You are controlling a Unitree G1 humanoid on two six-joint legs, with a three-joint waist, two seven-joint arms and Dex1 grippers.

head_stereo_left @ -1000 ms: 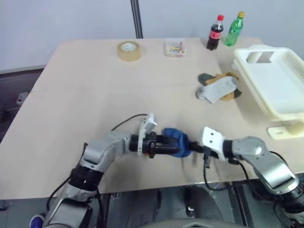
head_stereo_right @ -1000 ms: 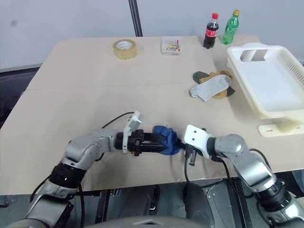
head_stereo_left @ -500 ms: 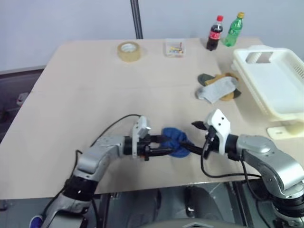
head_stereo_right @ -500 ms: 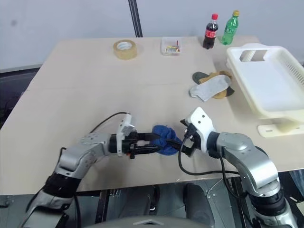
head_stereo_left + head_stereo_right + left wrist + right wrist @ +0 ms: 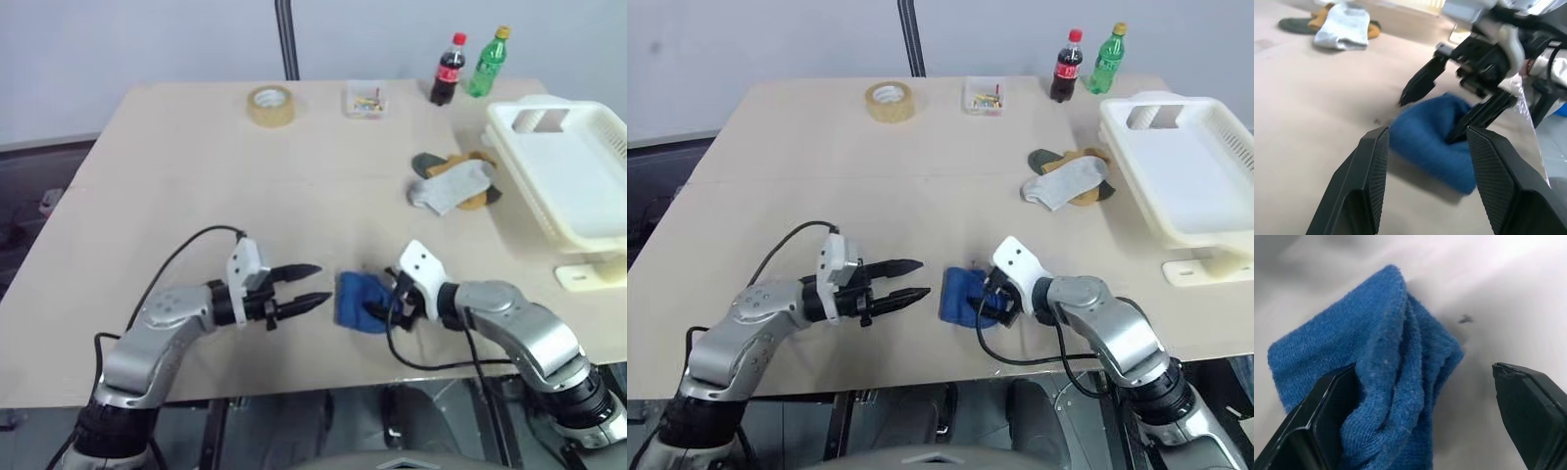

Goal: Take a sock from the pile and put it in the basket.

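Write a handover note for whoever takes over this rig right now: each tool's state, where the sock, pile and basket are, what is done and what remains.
Left tool: open, empty, clear of the blue sock on its left side.
Right tool: open at the sock, one finger pressed into the fabric, the other free beside it; no grip.
Sock: bunched on the table near its front edge, between the tools.
Pile: grey, mustard and dark socks, far right, beside the basket.
Done: blue sock separated from the pile.
Left: grasp it, carry it right, drop it in the basket.

Silver-grey arms, white wrist brackets, black looping cables; left gripper [image 5: 312,284] and right gripper [image 5: 991,299] had black textured fingers.
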